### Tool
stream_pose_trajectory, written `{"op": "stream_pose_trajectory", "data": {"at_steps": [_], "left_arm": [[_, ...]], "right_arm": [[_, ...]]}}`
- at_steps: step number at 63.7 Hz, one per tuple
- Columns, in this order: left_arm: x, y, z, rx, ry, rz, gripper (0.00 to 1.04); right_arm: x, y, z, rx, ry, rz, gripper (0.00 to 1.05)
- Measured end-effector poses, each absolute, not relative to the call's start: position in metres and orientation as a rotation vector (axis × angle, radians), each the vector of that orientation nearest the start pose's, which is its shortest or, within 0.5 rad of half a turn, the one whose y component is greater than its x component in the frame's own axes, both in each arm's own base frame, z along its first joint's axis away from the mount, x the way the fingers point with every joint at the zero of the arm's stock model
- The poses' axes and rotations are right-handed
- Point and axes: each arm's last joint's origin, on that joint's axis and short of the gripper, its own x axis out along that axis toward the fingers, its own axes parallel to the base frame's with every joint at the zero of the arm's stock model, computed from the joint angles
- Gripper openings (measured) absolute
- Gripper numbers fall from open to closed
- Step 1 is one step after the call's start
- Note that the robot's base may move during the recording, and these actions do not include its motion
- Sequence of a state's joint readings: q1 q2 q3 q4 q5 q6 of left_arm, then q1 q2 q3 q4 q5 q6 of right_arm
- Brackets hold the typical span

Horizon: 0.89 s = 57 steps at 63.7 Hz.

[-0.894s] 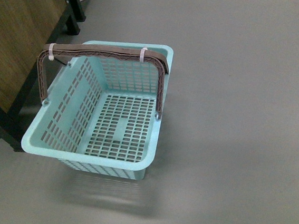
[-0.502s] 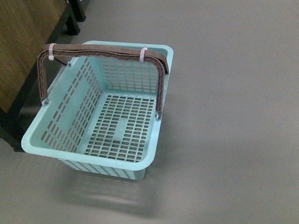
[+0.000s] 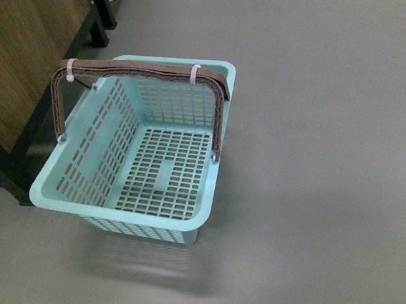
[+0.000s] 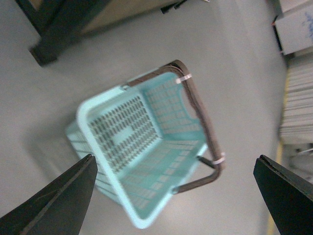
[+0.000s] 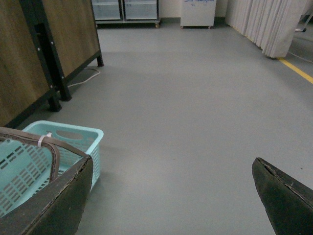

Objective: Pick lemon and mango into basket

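Aqua basket (image 3: 96,159) stands on grey surface (image 3: 314,112); I note left fingers (image 4: 63,200) and right fingers (image 5: 58,205) spread wide, unloaded.

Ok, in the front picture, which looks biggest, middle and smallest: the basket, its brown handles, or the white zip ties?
Largest to smallest:
1. basket
2. brown handles, thin, spanning the basket's width
3. zip ties, tiny; the two look alike, so I won't rank one over the other.

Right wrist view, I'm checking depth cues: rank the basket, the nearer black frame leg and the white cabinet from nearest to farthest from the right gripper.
1. basket, just beside the right gripper.
2. nearer black frame leg, beyond the basket, by the wooden panel.
3. white cabinet, against the far wall.
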State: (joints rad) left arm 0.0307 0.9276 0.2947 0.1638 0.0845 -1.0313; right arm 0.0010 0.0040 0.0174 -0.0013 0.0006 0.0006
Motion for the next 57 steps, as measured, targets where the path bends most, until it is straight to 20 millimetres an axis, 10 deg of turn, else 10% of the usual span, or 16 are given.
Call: {"op": "stream_pose_trajectory", "data": {"at_steps": [33,57], "left_arm": [[0.395,-0.099,0.081,-1.314,0.683,0.259,0.98],[0.468,-0.124,0.073,-1.302,0.676,0.234,0.97]], "right_arm": [[0.097,0.0,0.169,0.001,-0.012,0.001,0.96],[0.097,0.0,0.169,0.0,-0.012,0.0,0.96]]}}
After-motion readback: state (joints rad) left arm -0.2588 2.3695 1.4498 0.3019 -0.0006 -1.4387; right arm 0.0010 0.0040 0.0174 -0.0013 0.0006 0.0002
